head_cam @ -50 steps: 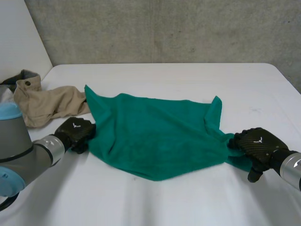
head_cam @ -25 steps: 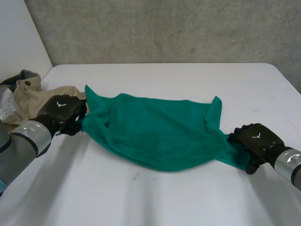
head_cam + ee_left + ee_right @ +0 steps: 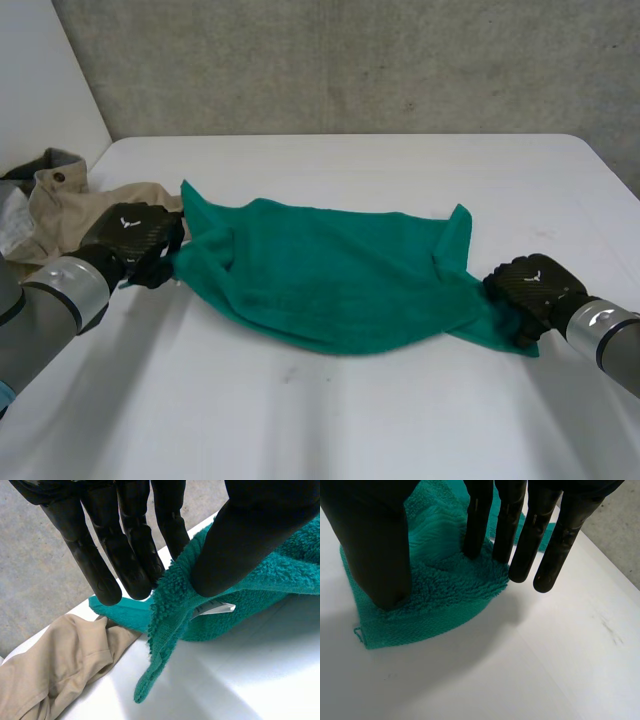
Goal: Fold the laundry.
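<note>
My left hand (image 3: 130, 233) and right hand (image 3: 528, 286) each pinch a near corner of the green towel (image 3: 330, 275); next I'd fold it toward the table's (image 3: 400, 160) far edge.

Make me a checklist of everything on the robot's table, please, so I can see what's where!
Surface: white table, with the towel across its middle.
Job's things: green towel, rumpled, stretched between the two hands; beige clothes bunched at its left end; a grey garment behind those.
Clutter: nothing seen.
Hands: left hand pinches the towel's left edge between thumb and fingers; right hand pinches its right corner the same way.
Cables: nothing seen.
Surroundings: concrete wall behind the table.
</note>
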